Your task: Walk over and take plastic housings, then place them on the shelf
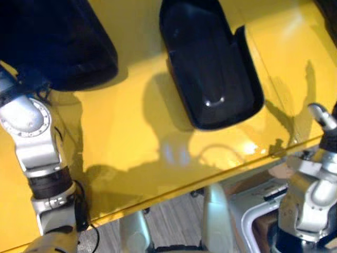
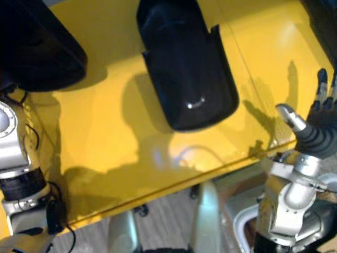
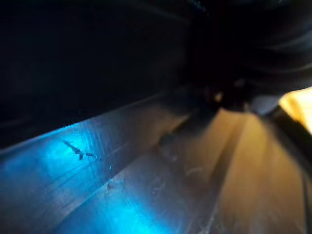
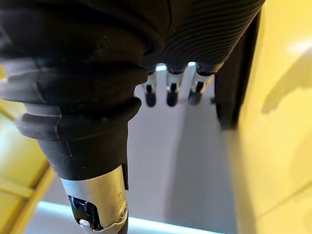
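A glossy black plastic housing (image 1: 210, 63) lies on the yellow table (image 1: 126, 137), at the middle of its far side. A second black housing (image 2: 37, 47) sits at the far left. My left arm reaches up to that housing's near edge, where my left hand is hidden beneath it. The left wrist view has a dark housing wall (image 3: 97, 58) very close. My right hand (image 2: 322, 113) hovers at the right of the table's front edge, open, fingers (image 4: 168, 95) straight and thumb spread, touching nothing. It is well to the right of the middle housing.
The table's front edge (image 1: 210, 179) runs diagonally, with wooden floor (image 1: 174, 221) below it. A pale-rimmed container (image 1: 253, 211) stands on the floor at lower right. Another dark object (image 2: 326, 10) shows at the far right corner.
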You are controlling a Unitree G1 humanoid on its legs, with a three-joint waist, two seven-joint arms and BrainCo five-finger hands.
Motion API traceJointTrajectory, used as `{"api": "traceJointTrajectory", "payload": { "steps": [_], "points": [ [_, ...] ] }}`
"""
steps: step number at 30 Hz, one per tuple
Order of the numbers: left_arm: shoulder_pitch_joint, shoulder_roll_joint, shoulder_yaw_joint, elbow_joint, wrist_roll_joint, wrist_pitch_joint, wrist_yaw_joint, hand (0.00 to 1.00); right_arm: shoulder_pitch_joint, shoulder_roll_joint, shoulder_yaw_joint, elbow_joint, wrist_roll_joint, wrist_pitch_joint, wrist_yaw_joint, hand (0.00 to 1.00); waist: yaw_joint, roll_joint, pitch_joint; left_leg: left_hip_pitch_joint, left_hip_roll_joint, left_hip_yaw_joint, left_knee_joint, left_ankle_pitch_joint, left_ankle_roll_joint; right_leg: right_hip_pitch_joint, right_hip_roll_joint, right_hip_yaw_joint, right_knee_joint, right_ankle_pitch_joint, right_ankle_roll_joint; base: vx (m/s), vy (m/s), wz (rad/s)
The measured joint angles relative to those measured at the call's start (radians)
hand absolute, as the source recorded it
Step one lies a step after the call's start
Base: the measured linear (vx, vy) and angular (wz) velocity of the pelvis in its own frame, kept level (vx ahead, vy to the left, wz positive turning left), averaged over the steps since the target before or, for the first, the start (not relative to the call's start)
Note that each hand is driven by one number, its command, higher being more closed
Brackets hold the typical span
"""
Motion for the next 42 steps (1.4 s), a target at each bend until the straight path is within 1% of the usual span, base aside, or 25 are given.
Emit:
{"api": "traceJointTrajectory", "payload": {
  "steps": [3, 7, 12, 14, 15, 16, 18, 20, 22, 23, 24, 25, 27, 28, 29, 31, 32, 34, 35, 36, 38, 39, 40, 41, 42],
  "points": [
    [0.016, -0.013, 0.007, -0.013, -0.001, -0.011, -0.012, 1.00, 0.020, 0.010, -0.001, -0.006, 0.000, 0.000, 0.000, 0.00, 0.000, 0.001, 0.000, 0.012, 0.000, 0.006, -0.004, -0.004, -0.006, 0.016, 0.000, -0.007, -0.004, 0.000, 0.000, 0.00, 0.000, 0.00],
    [0.107, -0.035, 0.029, -0.024, -0.007, -0.011, -0.023, 1.00, 0.029, 0.023, 0.004, -0.008, 0.000, 0.000, 0.003, 0.00, 0.022, 0.001, -0.001, 0.051, -0.017, 0.028, -0.057, -0.004, -0.007, 0.029, -0.007, -0.007, -0.019, 0.000, 0.000, -0.03, -0.004, 0.00],
    [0.201, -0.073, 0.055, -0.056, -0.034, -0.011, -0.059, 1.00, 0.021, 0.023, 0.019, -0.007, 0.000, 0.005, 0.009, 0.00, 0.025, 0.001, -0.001, 0.106, -0.026, 0.031, -0.127, -0.007, -0.011, 0.059, -0.007, -0.023, -0.020, -0.007, -0.011, -0.04, -0.041, 0.07],
    [0.240, -0.088, 0.055, -0.060, -0.039, -0.011, -0.064, 1.00, 0.023, 0.024, 0.042, -0.006, 0.000, 0.005, 0.011, 0.00, 0.026, -0.001, -0.027, 0.124, -0.032, 0.033, -0.153, -0.009, -0.015, 0.063, -0.008, -0.024, -0.021, -0.013, -0.016, -0.05, -0.035, 0.01],
    [0.278, -0.115, 0.055, -0.062, -0.039, -0.011, -0.075, 1.00, 0.028, 0.027, 0.061, 0.001, -0.001, 0.005, 0.012, 0.00, 0.028, -0.002, -0.064, 0.136, -0.036, 0.050, -0.186, -0.009, -0.015, 0.064, -0.008, -0.024, -0.035, -0.026, -0.013, -0.02, -0.033, 0.00],
    [0.294, -0.127, 0.055, -0.063, -0.040, -0.011, -0.079, 1.00, 0.028, 0.030, 0.070, 0.007, -0.001, 0.005, 0.011, 0.00, 0.030, -0.003, -0.075, 0.149, -0.039, 0.059, -0.202, -0.009, -0.015, 0.068, -0.009, -0.024, -0.039, -0.030, -0.013, -0.01, -0.046, -0.04],
    [0.383, -0.198, 0.047, -0.063, -0.041, -0.012, -0.097, 1.00, 0.033, 0.038, 0.120, 0.044, -0.004, 0.009, 0.013, 0.00, 0.032, 0.004, -0.096, 0.227, -0.052, 0.069, -0.255, -0.005, -0.023, 0.134, -0.011, -0.031, -0.059, -0.056, -0.010, -0.03, -0.048, -0.08],
    [0.458, -0.242, 0.035, -0.063, -0.042, -0.012, -0.106, 1.00, 0.039, 0.043, 0.146, 0.079, -0.003, 0.010, 0.025, 0.00, 0.032, 0.009, -0.146, 0.256, -0.059, 0.073, -0.290, 0.005, -0.033, 0.155, -0.013, -0.040, -0.069, -0.064, -0.011, -0.01, -0.039, 0.06],
    [0.528, -0.274, -0.005, -0.061, -0.054, -0.012, -0.125, 1.00, 0.036, 0.042, 0.162, 0.126, -0.001, 0.008, 0.029, 0.00, 0.038, 0.012, -0.186, 0.307, -0.093, 0.054, -0.386, 0.061, -0.031, 0.205, -0.033, -0.067, -0.091, -0.068, -0.010, 0.02, -0.075, 0.45],
    [0.549, -0.276, -0.030, -0.058, -0.073, -0.013, -0.130, 1.00, 0.027, 0.038, 0.161, 0.157, 0.000, 0.008, 0.030, 0.00, 0.038, 0.010, -0.214, 0.323, -0.122, 0.030, -0.458, 0.120, -0.028, 0.219, -0.056, -0.096, -0.109, -0.069, -0.010, 0.03, -0.079, 0.69],
    [0.550, -0.276, -0.037, -0.056, -0.076, -0.013, -0.131, 1.00, 0.020, 0.034, 0.161, 0.170, 0.001, 0.008, 0.030, 0.00, 0.039, 0.009, -0.221, 0.326, -0.137, 0.014, -0.495, 0.155, -0.020, 0.225, -0.069, -0.112, -0.114, -0.069, -0.011, 0.01, -0.129, 0.93],
    [0.549, -0.276, -0.036, -0.056, -0.081, -0.017, -0.134, 1.00, -0.011, 0.024, 0.164, 0.199, 0.008, 0.009, 0.030, 0.00, 0.041, 0.005, -0.225, 0.330, -0.160, -0.010, -0.553, 0.223, -0.017, 0.228, -0.081, -0.134, -0.115, -0.068, -0.013, -0.04, -0.165, 0.77],
    [0.552, -0.276, -0.030, -0.051, -0.081, -0.019, -0.136, 1.00, -0.071, 0.021, 0.164, 0.261, 0.016, 0.010, 0.030, 0.00, 0.058, 0.006, -0.232, 0.327, -0.174, -0.064, -0.626, 0.319, -0.012, 0.231, -0.088, -0.158, -0.140, -0.063, -0.033, -0.08, -0.188, 0.57],
    [0.555, -0.277, -0.026, -0.045, -0.080, -0.019, -0.139, 1.00, -0.100, 0.020, 0.159, 0.303, 0.020, 0.013, 0.031, 0.00, 0.064, 0.010, -0.250, 0.326, -0.175, -0.118, -0.691, 0.380, -0.022, 0.231, -0.087, -0.192, -0.175, -0.042, -0.057, -0.08, -0.186, 0.35],
    [0.559, -0.278, -0.020, -0.044, -0.080, -0.022, -0.141, 1.00, -0.133, 0.020, 0.158, 0.340, 0.020, 0.016, 0.030, 0.00, 0.071, 0.009, -0.250, 0.296, -0.169, -0.169, -0.524, 0.298, -0.025, 0.231, -0.081, -0.202, -0.192, -0.024, -0.071, -0.08, -0.191, 0.24],
    [0.579, -0.298, -0.022, -0.043, -0.080, -0.025, -0.154, 1.00, -0.138, 0.023, 0.160, 0.368, 0.020, 0.025, 0.034, 0.00, 0.075, 0.023, -0.252, 0.301, -0.164, -0.238, -0.273, 0.202, -0.036, 0.244, -0.058, -0.201, -0.207, -0.005, -0.080, -0.08, -0.155, -0.13],
    [0.596, -0.318, -0.029, -0.042, -0.080, -0.035, -0.168, 1.00, -0.123, 0.027, 0.156, 0.379, 0.021, 0.027, 0.038, 0.00, 0.067, 0.035, -0.255, 0.338, -0.167, -0.287, -0.194, 0.174, -0.045, 0.255, -0.039, -0.201, -0.221, 0.009, -0.078, -0.10, -0.067, -0.18],
    [0.611, -0.323, -0.035, -0.041, -0.079, -0.044, -0.173, 1.00, -0.106, 0.035, 0.139, 0.389, 0.031, 0.028, 0.046, 0.00, 0.044, 0.049, -0.258, 0.404, -0.169, -0.332, -0.196, 0.154, -0.047, 0.249, -0.019, -0.202, -0.235, 0.034, -0.075, -0.14, 0.073, -0.14],
    [0.610, -0.328, -0.036, -0.038, -0.079, -0.044, -0.177, 1.00, -0.096, 0.042, 0.128, 0.409, 0.043, 0.029, 0.049, 0.00, 0.036, 0.057, -0.262, 0.447, -0.167, -0.324, -0.249, 0.132, -0.040, 0.232, -0.007, -0.198, -0.239, 0.056, -0.071, -0.17, 0.128, -0.19],
    [0.608, -0.332, -0.037, -0.037, -0.079, -0.044, -0.177, 1.00, -0.091, 0.043, 0.121, 0.420, 0.051, 0.030, 0.050, 0.00, 0.031, 0.060, -0.262, 0.468, -0.163, -0.312, -0.285, 0.094, -0.035, 0.224, -0.001, -0.196, -0.243, 0.068, -0.068, -0.23, 0.178, -0.25],
    [0.585, -0.345, -0.055, -0.001, -0.074, -0.045, -0.179, 1.00, -0.036, 0.068, 0.098, 0.431, 0.062, 0.032, 0.051, 0.00, 0.016, 0.067, -0.260, 0.514, -0.163, -0.241, -0.419, -0.028, -0.007, 0.188, -0.002, -0.181, -0.274, 0.139, -0.049, -0.31, 0.246, -0.12],
    [0.571, -0.344, -0.065, 0.017, -0.068, -0.045, -0.180, 1.00, -0.018, 0.072, 0.089, 0.432, 0.061, 0.033, 0.050, 0.00, 0.015, 0.070, -0.258, 0.512, -0.169, -0.229, -0.433, -0.050, -0.001, 0.184, -0.003, -0.180, -0.294, 0.167, -0.046, -0.40, 0.308, -0.02],
    [0.555, -0.344, -0.075, 0.041, -0.060, -0.044, -0.181, 1.00, 0.009, 0.087, 0.080, 0.432, 0.061, 0.041, 0.050, 0.00, 0.016, 0.073, -0.255, 0.504, -0.175, -0.213, -0.446, -0.077, 0.002, 0.181, -0.001, -0.178, -0.335, 0.216, -0.041, -0.44, 0.341, -0.16],
    [0.542, -0.343, -0.076, 0.067, -0.058, -0.043, -0.180, 1.00, 0.049, 0.111, 0.080, 0.432, 0.060, 0.053, 0.051, 0.00, 0.019, 0.072, -0.252, 0.501, -0.191, -0.189, -0.466, -0.107, 0.009, 0.183, 0.007, -0.163, -0.403, 0.290, -0.028, -0.52, 0.408, -0.33],
    [0.535, -0.339, -0.074, 0.085, -0.051, -0.040, -0.179, 1.00, 0.086, 0.138, 0.081, 0.432, 0.058, 0.060, 0.052, 0.00, 0.021, 0.057, -0.243, 0.493, -0.217, -0.165, -0.468, -0.127, 0.028, 0.197, 0.009, -0.139, -0.490, 0.366, -0.013, -0.41, 0.334, -0.39]
  ]
}}
